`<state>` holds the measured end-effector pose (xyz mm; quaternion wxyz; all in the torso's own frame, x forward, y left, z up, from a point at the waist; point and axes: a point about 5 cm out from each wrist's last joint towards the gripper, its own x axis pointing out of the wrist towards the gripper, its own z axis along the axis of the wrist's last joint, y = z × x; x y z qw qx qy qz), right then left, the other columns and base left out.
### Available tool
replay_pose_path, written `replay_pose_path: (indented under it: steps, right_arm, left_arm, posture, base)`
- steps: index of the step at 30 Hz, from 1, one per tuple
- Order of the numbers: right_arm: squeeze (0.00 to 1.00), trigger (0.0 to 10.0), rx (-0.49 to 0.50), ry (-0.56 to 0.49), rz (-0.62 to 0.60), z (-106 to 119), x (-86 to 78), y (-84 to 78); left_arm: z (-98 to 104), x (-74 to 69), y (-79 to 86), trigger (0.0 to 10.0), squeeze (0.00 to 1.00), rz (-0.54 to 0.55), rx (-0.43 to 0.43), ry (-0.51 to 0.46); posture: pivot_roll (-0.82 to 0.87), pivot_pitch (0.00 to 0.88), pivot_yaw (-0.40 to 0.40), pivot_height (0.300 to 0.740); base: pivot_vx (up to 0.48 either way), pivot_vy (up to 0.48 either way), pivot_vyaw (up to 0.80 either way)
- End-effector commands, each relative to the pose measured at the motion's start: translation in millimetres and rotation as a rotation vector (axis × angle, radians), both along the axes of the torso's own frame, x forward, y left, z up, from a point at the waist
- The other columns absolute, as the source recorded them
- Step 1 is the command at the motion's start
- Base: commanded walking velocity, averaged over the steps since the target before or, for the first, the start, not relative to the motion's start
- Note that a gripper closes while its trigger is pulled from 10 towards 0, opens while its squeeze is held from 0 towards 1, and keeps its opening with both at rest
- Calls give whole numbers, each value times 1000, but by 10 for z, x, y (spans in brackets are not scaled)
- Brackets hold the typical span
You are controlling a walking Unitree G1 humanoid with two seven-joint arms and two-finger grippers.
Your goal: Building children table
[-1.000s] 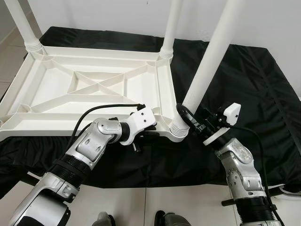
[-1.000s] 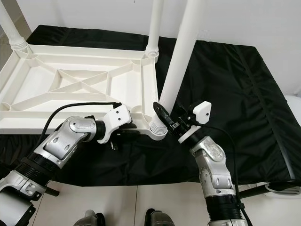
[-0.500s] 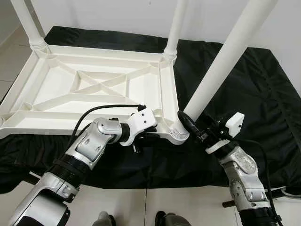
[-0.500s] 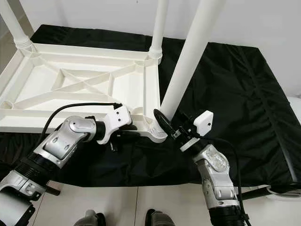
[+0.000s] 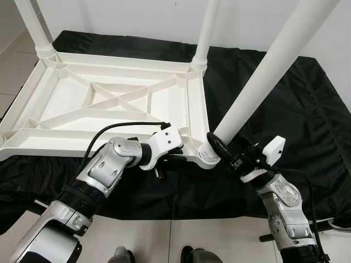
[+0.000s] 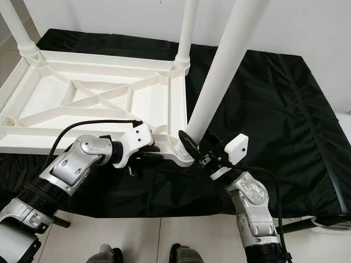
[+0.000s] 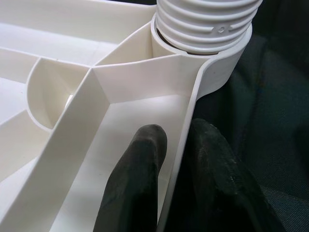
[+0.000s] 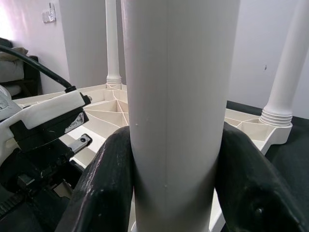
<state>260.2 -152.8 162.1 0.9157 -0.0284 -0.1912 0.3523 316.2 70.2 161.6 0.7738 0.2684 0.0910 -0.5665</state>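
Pinching the tabletop rim, left hand; right hand clamps the leg near its socket.

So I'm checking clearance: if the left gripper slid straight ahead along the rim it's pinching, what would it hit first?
Probably the corner socket holding the ribbed base of the table leg, directly ahead of the left gripper along the rim.

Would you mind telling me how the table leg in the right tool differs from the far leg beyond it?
The near leg leans to the right; the far leg stands upright. The right tool clamps the near leg by its base; nothing holds the far leg. Both are white round tubes set in corner sockets of the upturned table top.
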Motion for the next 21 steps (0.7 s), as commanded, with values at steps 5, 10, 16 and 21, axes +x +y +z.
replay_pose_path:
  steps: [5,10,16,21]
  right_arm:
    - [0,10000,-69,394,-37,-741,-139,-73]
    - [0,10000,-15,465,-43,-789,-123,-105]
    - [0,10000,-15,467,-41,-800,-128,-110]
    - [0,10000,-26,458,-43,-803,-121,-113]
  left_arm:
    - [101,10,-1,10000,0,-21,-5,-37]
    - [110,8,-14,10000,0,-27,-5,-40]
    - [109,6,-13,10000,0,-29,-4,-41]
    - [111,5,-17,10000,0,-31,-4,-41]
  posture:
    - [-62,159,-17,740]
    - [-63,153,-15,740]
    - [-62,153,-15,740]
    - [-63,151,-14,740]
  base:
    - [0,0,0]
    - [0,0,0]
    - [0,0,0]
    - [0,0,0]
